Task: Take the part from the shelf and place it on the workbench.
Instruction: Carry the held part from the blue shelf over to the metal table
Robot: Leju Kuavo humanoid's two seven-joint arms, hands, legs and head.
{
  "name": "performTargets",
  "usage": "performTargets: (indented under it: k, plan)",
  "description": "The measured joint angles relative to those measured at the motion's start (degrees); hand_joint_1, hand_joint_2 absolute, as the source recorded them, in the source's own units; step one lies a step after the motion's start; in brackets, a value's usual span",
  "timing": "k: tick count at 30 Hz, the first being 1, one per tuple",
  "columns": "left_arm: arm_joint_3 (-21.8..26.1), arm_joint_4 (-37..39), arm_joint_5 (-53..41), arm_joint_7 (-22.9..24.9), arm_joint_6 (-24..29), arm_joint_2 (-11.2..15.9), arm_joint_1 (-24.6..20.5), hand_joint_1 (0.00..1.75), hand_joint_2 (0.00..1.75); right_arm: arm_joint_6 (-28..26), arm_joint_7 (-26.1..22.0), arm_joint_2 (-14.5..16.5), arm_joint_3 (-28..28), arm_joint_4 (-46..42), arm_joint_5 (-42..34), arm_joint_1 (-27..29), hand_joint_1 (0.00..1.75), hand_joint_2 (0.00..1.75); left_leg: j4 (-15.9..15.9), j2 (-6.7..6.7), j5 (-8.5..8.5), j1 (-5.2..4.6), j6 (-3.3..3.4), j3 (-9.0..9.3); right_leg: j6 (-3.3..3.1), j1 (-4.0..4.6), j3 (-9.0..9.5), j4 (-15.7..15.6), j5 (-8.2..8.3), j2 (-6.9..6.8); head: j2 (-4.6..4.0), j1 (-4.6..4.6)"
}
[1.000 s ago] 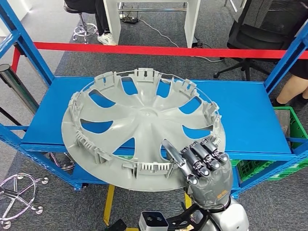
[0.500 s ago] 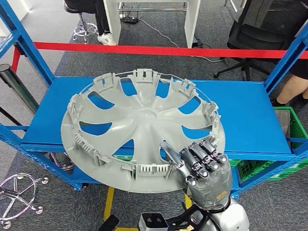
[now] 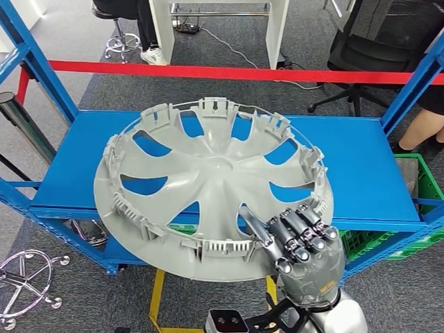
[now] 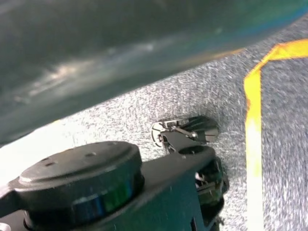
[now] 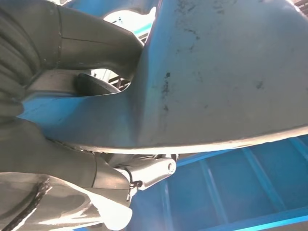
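The grey wheel cover [image 3: 212,187] lies inner side up over the blue shelf [image 3: 361,166], its near edge jutting out past the shelf's front. The right hand [image 3: 301,246] holds its near right rim, fingers [image 3: 293,232] curled over the top and the thumb [image 5: 98,45] pressed against the underside. The left hand's state cannot be told. Beyond the shelf run a red bar [image 3: 236,71] and grey carpet, with an office chair [image 3: 377,48] far right.
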Motion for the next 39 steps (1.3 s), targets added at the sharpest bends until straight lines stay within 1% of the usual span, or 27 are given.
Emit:
performTargets:
  k: [4, 7, 17, 39]
  plan:
    - [2.3, 0.0, 0.3, 0.0, 0.0, 0.2, 0.2, 0.0, 0.0, 0.0, 0.0, 0.1, -0.4, -0.3, 0.0, 0.4, 1.75, 1.75, 0.0, 0.0, 0.0, 0.0, 0.0, 0.0, 0.0, -0.01, 0.02, 0.0, 0.01, 0.0, 0.0, 0.01]
    - [3.2, 0.0, 0.2, 0.0, -0.2, 0.3, 0.2, 0.0, 0.0, 0.0, 0.0, 0.2, -0.6, -0.4, 0.0, 0.6, 1.75, 1.75, 0.0, 0.0, 0.01, 0.0, 0.0, 0.01, 0.01, -0.01, 0.02, 0.0, 0.01, 0.0, 0.0, 0.0]
    - [4.0, 0.0, -0.7, -0.4, -1.0, 0.4, 0.2, 0.0, 0.0, 0.0, 0.0, 0.2, -0.8, -0.5, 0.0, 0.7, 1.75, 1.75, 0.0, 0.0, 0.0, 0.0, 0.0, 0.01, 0.0, 0.0, 0.01, 0.0, 0.01, 0.0, 0.0, 0.0]
    - [3.9, 0.0, -4.5, -1.0, -1.4, 0.4, -0.1, 0.0, 0.0, 0.0, 0.6, 0.3, -1.1, -0.5, 0.0, 0.8, 1.75, 1.75, 0.0, 0.0, 0.0, 0.0, 0.0, 0.01, 0.0, 0.0, 0.01, 0.0, 0.01, 0.0, 0.0, 0.01]
